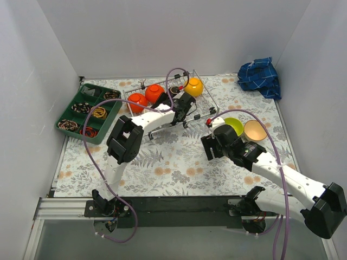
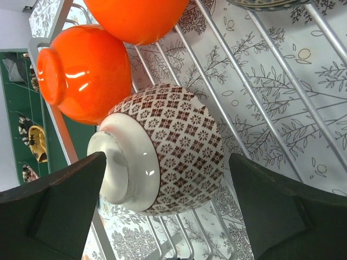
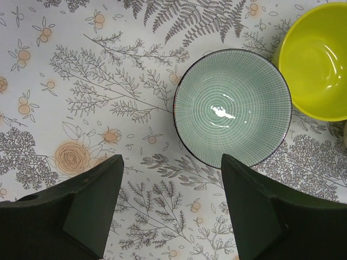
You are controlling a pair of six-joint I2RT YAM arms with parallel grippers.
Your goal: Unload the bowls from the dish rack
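The silver wire dish rack (image 1: pixel 206 95) stands at the back centre of the table. Two orange bowls (image 1: pixel 137 101) (image 1: pixel 154 92) and a yellow-orange bowl (image 1: pixel 193 86) sit in it. In the left wrist view a brown-patterned bowl (image 2: pixel 179 143) lies on its side on the rack wires, next to an orange bowl (image 2: pixel 87 73). My left gripper (image 2: pixel 168 184) is open, one finger on each side of the patterned bowl. My right gripper (image 3: pixel 171 160) hangs open and empty over the table, just short of an upright green bowl (image 3: pixel 233 105).
A yellow-green bowl (image 1: pixel 234 125) and a tan bowl (image 1: pixel 255 130) stand on the floral mat right of the rack. A green compartment tray (image 1: pixel 89 111) of small items sits at the left. A blue cloth (image 1: pixel 260 76) lies in the back right corner.
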